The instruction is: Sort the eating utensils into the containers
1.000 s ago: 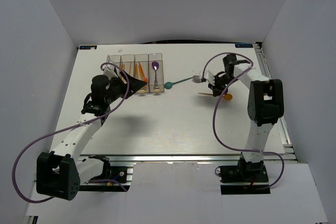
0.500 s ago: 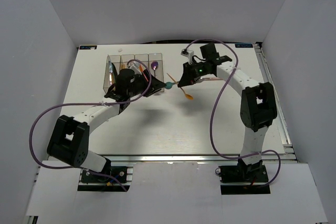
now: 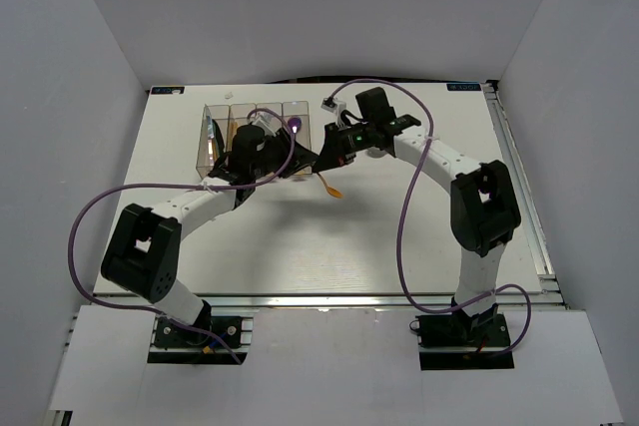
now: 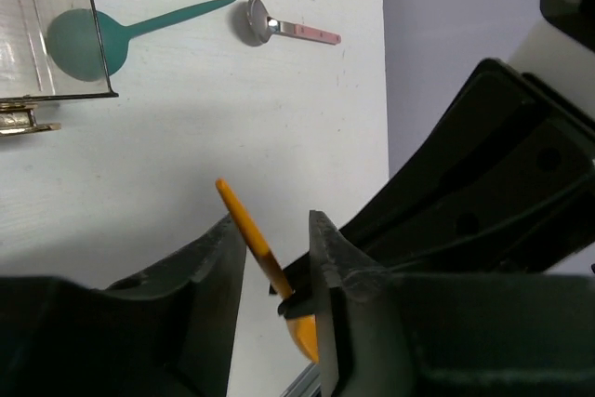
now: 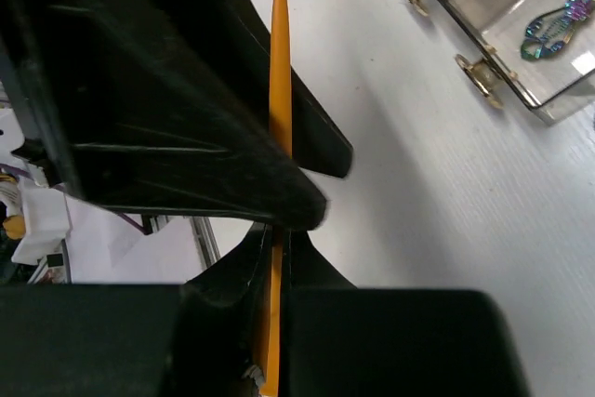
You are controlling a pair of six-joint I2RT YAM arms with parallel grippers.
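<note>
Well, white table [image 3: 399, 246], grey walls [image 3: 100, 47]; left claw [image 4: 271, 227] apart, right claw [image 5: 276, 241] clamping orange utensil [image 4: 244, 225].

White tabletop [image 3: 300, 246], plain grey walls [image 3: 90, 47], aluminium rail at near edge [image 3: 329, 299]

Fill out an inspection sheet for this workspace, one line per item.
Surface: white table.
Job's things: containers hold some utensils; teal spoon and metallic spoon lie outside them on the table.
Clutter: nothing seen.
End effectors: right end effector shut on orange utensil; left end effector open, fingers flanking it.
Cables: purple cables hang in wide loops.
Surroundings: plain grey walls.
</note>
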